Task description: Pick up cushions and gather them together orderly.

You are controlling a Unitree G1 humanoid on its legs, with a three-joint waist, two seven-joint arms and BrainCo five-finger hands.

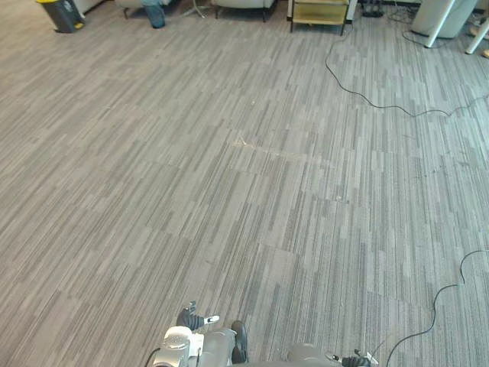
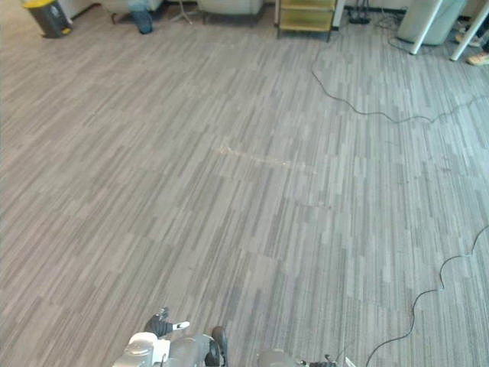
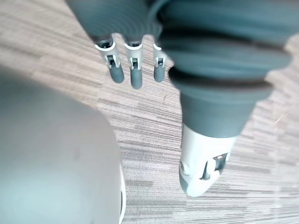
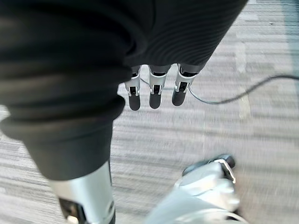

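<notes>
A wide grey carpet (image 1: 229, 191) is seen, spread out in front. At its far edge a pale seat (image 1: 243, 4), a yellow shelf (image 1: 319, 14) and a dark bin (image 1: 63, 15) with a yellow lid are lined up. The left hand (image 3: 136, 70) is held over the carpet, fingers straight, nothing gripped. The right hand (image 4: 156, 91) is held the same way, fingers straight, nothing gripped. Where the cushions are cannot be told

The left hand (image 3: 135, 70) is hanging down at the robot's side, its fingers reaching out straight and its thumb standing well apart. The right hand (image 4: 155, 93) is hanging likewise, fingers loosely extended and, as far as shows, holding nothing.
</notes>
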